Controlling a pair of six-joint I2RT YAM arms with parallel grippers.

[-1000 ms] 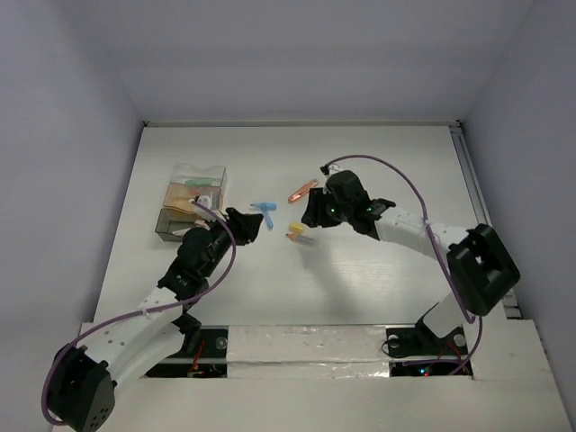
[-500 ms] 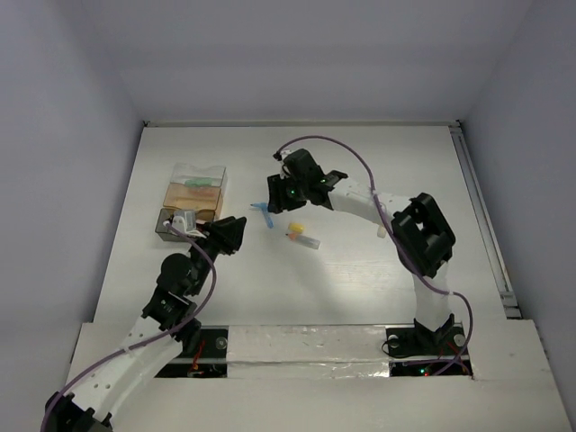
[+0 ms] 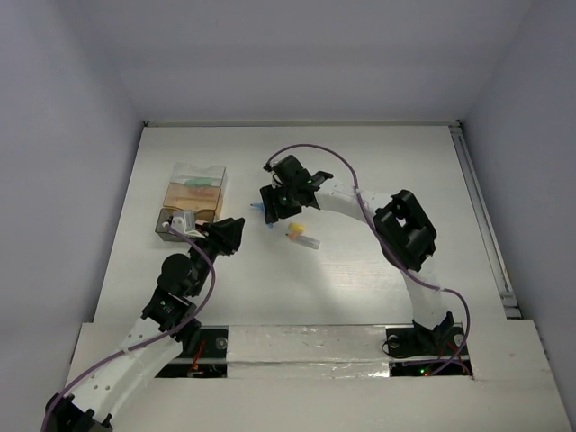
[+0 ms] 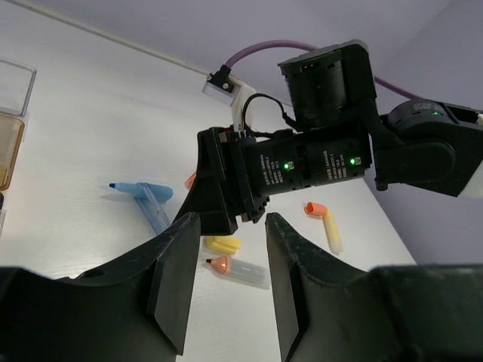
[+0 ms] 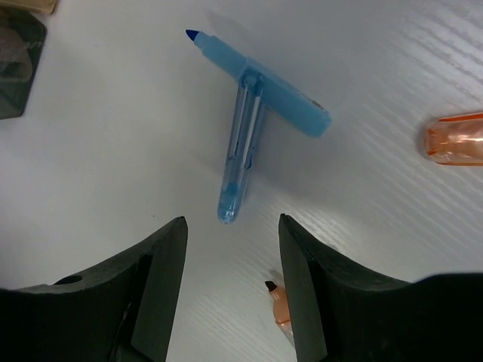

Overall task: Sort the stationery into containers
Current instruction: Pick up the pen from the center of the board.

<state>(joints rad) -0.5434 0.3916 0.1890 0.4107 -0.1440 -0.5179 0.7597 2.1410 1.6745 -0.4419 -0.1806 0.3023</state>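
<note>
The container (image 3: 196, 191), a clear box with tan compartments and a dark grey section, stands at the left with green pieces inside. A blue highlighter (image 5: 260, 84) lies crossed over a clear blue cap (image 5: 240, 162); the pair also shows in the top view (image 3: 265, 216). My right gripper (image 5: 232, 234) hovers open and empty just above them (image 3: 273, 205). A yellow cap (image 3: 293, 231) and an orange-tipped clear highlighter (image 3: 309, 241) lie nearby. A yellow highlighter with an orange cap (image 4: 326, 225) lies beyond. My left gripper (image 3: 230, 236) is open and empty beside the container, also seen in its wrist view (image 4: 230, 226).
An orange cap (image 5: 456, 139) lies at the right edge of the right wrist view. The container's grey corner (image 5: 16, 45) shows at its top left. White walls enclose the table, with a rail along the right side (image 3: 477, 207).
My right gripper has swung left from over the yellow and orange pieces to over the blue highlighter. My left arm has drawn back toward the near left, beside the container.
</note>
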